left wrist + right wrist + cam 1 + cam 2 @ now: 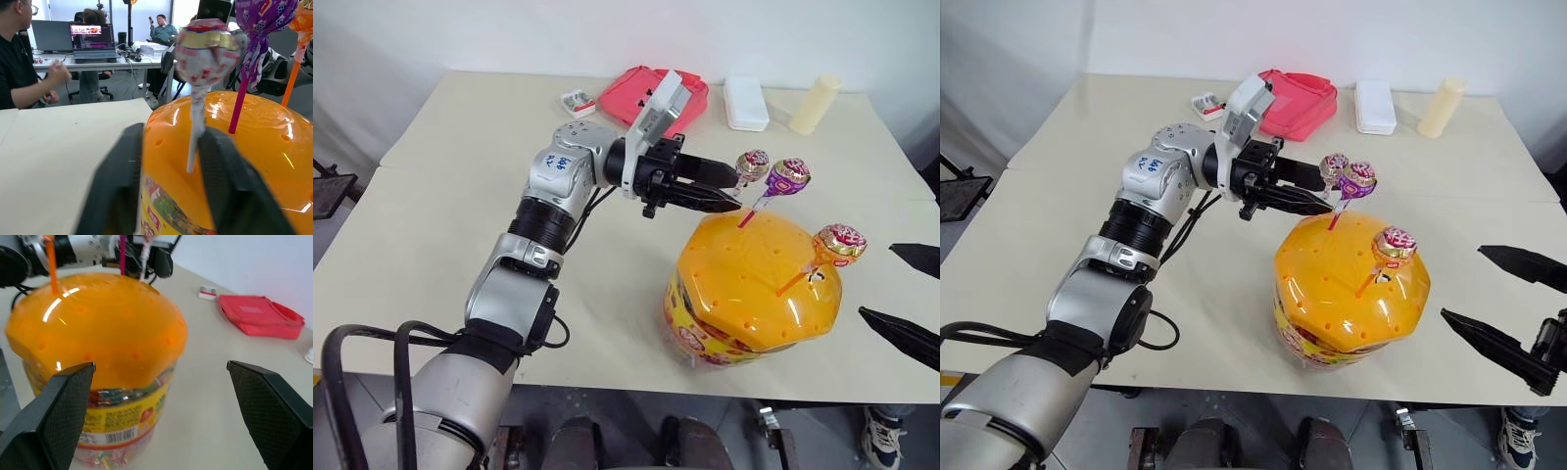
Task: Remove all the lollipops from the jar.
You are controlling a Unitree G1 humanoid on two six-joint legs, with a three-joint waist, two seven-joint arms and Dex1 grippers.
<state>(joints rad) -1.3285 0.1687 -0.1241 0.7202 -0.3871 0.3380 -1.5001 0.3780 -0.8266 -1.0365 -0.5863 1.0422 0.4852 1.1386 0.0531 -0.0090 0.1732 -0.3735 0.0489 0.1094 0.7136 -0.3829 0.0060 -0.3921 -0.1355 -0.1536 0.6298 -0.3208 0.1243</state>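
Risk, slip: we judge the white stick (pixel 195 132) sits near one finger (pixel 230 181) of the left tool (pixel 729 188) rather than centred, so a pull could let it slide out or tilt.
Risk, neighbour: the purple lollipop (pixel 790 176) stands just beside the pink lollipop (pixel 753 165); a sideways lift might knock it.
Risk, jar: the jar (pixel 744 294) is unheld; a stick tight in its hole could drag the tub across the tabletop (pixel 440 225).
Left tool: narrowed around the pink lollipop's stick, below the candy head; whether it truly pinches we cannot tell.
Right tool (pixel 1508 308): spread wide, empty, beside the jar.
Lollipops: all three stand in the orange lid (pixel 754 264); the red-yellow lollipop (pixel 840 242) is nearest the right tool.
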